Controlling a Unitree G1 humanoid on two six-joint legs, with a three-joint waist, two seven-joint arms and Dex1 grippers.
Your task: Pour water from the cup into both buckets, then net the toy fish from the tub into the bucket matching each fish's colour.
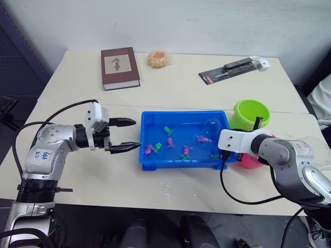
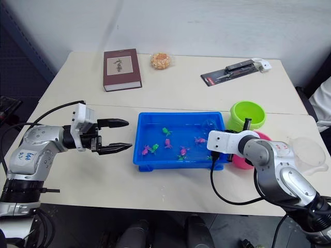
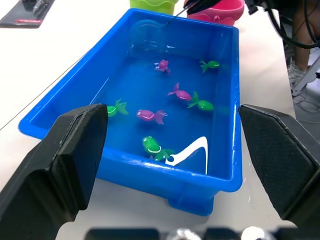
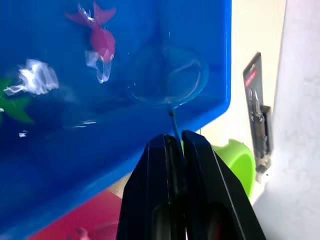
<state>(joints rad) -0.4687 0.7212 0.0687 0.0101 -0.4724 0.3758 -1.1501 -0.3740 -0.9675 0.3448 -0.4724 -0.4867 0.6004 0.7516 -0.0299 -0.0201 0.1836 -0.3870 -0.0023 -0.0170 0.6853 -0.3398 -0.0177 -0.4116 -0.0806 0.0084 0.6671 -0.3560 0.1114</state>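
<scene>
The blue tub (image 1: 178, 164) sits mid-table, holding water and several toy fish, such as a pink one (image 1: 170, 142) and a green one (image 1: 168, 130). My left gripper (image 1: 126, 136) is open just left of the tub, with nothing between its fingers. At the tub's right end, my right gripper (image 4: 174, 137) is shut on the net's thin handle. The net's hoop (image 4: 167, 75) is dipped into the water at the far right corner, empty, with a pink fish (image 4: 100, 42) near it. The green bucket (image 1: 250, 114) and the pink bucket (image 1: 252, 162) stand right of the tub. The clear cup (image 2: 309, 153) rests at the far right.
A brown book (image 1: 120, 67), a round bun (image 1: 158, 59) and a flat tool package (image 1: 232, 70) lie along the table's back. A person's sleeve (image 1: 325, 101) shows at the right edge. Cables trail from both wrists.
</scene>
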